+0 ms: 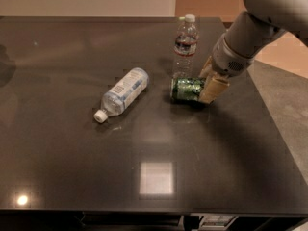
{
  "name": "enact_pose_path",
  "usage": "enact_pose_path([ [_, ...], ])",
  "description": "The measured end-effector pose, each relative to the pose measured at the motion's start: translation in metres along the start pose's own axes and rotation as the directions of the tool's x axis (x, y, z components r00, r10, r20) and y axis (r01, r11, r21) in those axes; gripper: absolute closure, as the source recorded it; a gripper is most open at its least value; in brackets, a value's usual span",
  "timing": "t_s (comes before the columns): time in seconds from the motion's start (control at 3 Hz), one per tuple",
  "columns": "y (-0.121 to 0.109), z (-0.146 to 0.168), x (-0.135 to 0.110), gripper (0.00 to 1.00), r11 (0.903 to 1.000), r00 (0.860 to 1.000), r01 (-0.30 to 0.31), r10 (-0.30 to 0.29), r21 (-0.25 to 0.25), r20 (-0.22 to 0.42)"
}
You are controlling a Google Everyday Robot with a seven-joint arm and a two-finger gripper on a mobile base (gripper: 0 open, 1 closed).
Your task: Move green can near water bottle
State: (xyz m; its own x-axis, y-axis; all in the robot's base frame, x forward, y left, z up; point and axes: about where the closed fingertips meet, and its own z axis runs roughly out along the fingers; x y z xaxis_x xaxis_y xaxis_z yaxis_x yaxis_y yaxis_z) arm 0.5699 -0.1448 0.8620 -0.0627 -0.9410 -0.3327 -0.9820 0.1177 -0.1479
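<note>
The green can (186,89) lies on its side on the dark table (144,143), just in front of the foot of the upright water bottle (186,43), a slim clear bottle with a dark label band and white cap. My gripper (207,85) reaches in from the right, and its tan fingers (215,88) are closed on the can's right end. The grey arm (250,37) rises to the upper right.
A stouter clear bottle (122,94) with a white and light-blue label lies on its side left of the can, cap pointing front-left. The table's right edge (274,124) runs close behind the gripper. A bright light reflection (156,178) sits on the front of the table.
</note>
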Motion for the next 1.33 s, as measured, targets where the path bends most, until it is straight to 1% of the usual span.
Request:
enact_pose_path([
  [0.33,-0.014,0.005,0.002,1.0,0.9996,1.0,-0.004,0.004,0.028,-0.016],
  [0.67,-0.025,0.006,0.005,0.83,0.9981,0.999,-0.005,0.007,0.061,-0.039],
  [1.0,-0.034,0.007,0.012,0.6,0.9963,0.998,-0.018,0.023,0.083,-0.055],
  [1.33,-0.038,0.013,0.015,0.36,0.9962,0.998,-0.025,0.03,0.083,-0.06],
])
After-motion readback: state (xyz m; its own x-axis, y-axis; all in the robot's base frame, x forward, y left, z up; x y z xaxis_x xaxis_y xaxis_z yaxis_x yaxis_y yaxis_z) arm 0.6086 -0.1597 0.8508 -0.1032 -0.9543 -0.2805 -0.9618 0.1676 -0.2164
